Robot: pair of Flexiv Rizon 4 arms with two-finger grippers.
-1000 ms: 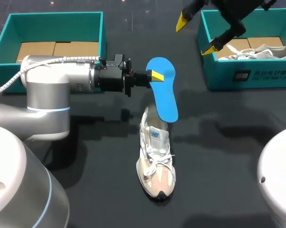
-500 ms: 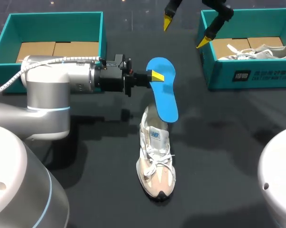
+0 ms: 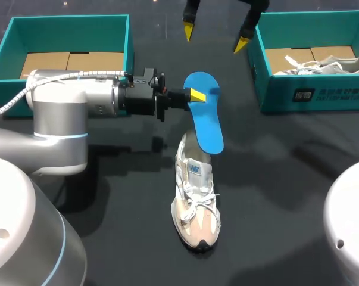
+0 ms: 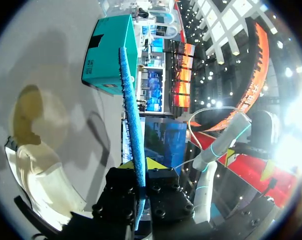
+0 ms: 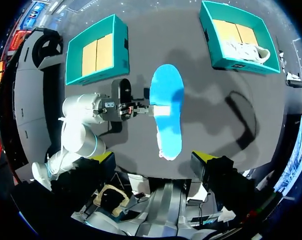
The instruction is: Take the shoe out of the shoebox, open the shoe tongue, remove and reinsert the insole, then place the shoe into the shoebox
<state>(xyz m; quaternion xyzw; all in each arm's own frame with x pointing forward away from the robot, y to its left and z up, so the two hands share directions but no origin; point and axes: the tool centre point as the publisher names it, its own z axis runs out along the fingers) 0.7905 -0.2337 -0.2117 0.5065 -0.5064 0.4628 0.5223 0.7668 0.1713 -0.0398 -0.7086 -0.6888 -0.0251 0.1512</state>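
On the dark counter (image 3: 286, 179) the shoe (image 3: 196, 202) lies centrally, toe nearest. The left fingers (image 3: 196, 95) clamp the blue insole (image 3: 206, 119) over its heel; the right fingers (image 3: 189, 30) hang apart at the far side. The insole is out, I judge; next, feed it back inside.

The dark table (image 3: 286, 196) bears a shoe (image 3: 195, 205), left shoebox (image 3: 69, 19) and right shoebox (image 3: 340, 95).

Insole (image 3: 206, 128) above shoe (image 3: 195, 202), between left shoebox (image 3: 66, 19) and right shoebox (image 3: 325, 95)
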